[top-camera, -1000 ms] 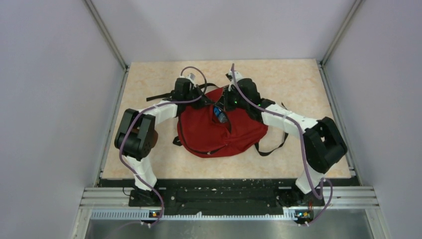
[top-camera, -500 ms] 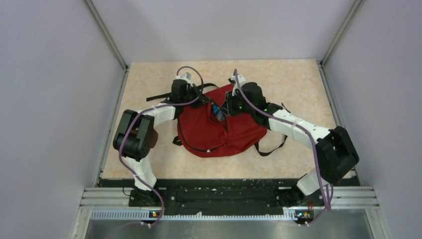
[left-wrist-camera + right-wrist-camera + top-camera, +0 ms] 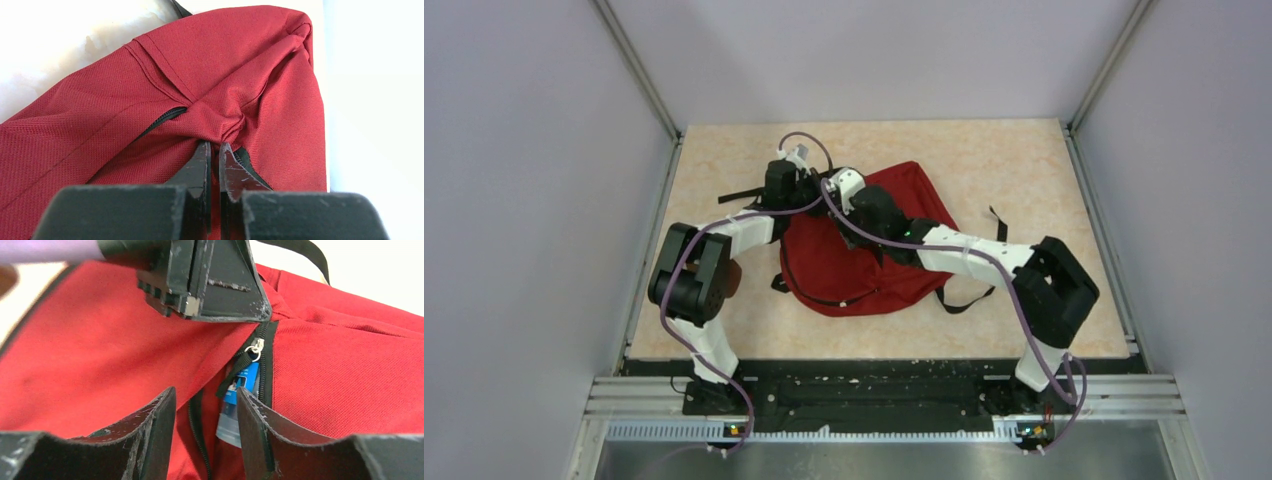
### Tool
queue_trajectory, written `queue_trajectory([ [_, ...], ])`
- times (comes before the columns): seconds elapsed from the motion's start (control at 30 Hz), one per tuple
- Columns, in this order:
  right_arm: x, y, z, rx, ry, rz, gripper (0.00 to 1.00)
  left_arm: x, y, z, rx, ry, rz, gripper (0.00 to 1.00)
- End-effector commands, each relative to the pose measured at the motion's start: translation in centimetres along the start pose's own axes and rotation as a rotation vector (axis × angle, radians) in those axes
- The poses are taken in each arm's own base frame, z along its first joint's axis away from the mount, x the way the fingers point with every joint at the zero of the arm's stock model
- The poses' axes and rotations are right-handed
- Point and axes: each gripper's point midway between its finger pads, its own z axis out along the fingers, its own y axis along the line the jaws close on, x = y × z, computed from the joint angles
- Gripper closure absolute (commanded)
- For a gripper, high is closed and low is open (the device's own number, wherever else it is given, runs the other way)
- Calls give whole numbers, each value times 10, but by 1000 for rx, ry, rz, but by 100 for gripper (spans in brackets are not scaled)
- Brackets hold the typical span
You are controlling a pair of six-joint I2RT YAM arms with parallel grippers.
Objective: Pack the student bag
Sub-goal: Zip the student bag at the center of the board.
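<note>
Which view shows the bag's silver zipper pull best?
Right wrist: the zipper pull hangs in plain sight at the opening of the student bag. Left wrist shows only zipper teeth; in top external the right arm covers that spot.

No text, brand, number or sign could be read in any view. In the right wrist view a blue item with pale markings was seen in the zip opening of the bag. Its print was too blurred, and too much covered by fabric, to be made out.
</note>
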Motion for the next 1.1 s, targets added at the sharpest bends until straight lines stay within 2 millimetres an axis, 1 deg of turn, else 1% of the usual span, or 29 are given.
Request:
queue_trajectory([
  [0.0, -27, -30, 8, 187, -65, -149, 52, -27, -43, -15, 140, -81, 92, 100],
  [0.23, -16, -36, 14, 234, -34, -287, 50, -29, -44, -14, 144, -79, 93, 100],
  [0.43, -10, -28, 16, 207, -35, -347, 44, -29, -44, -13, 144, -76, 92, 100],
  [0.67, -4, -13, 27, 165, -18, -412, 39, -30, -45, -14, 143, -80, 91, 100],
  [0.73, 1, -12, 32, 169, 4, -426, 38, -30, -45, -14, 144, -79, 90, 100],
  [0.87, 5, -18, 38, 214, 24, -461, 39, -31, -45, -14, 144, -80, 88, 100],
  [0.93, 2, -22, 41, 251, 23, -475, 40, -30, -45, -14, 145, -78, 87, 100],
  [1.03, -6, -30, 44, 321, 13, -492, 50, -29, -44, -13, 145, -73, 82, 100],
  [1.07, -9, -32, 45, 335, 6, -497, 55, -29, -44, -13, 145, -73, 81, 100],
])
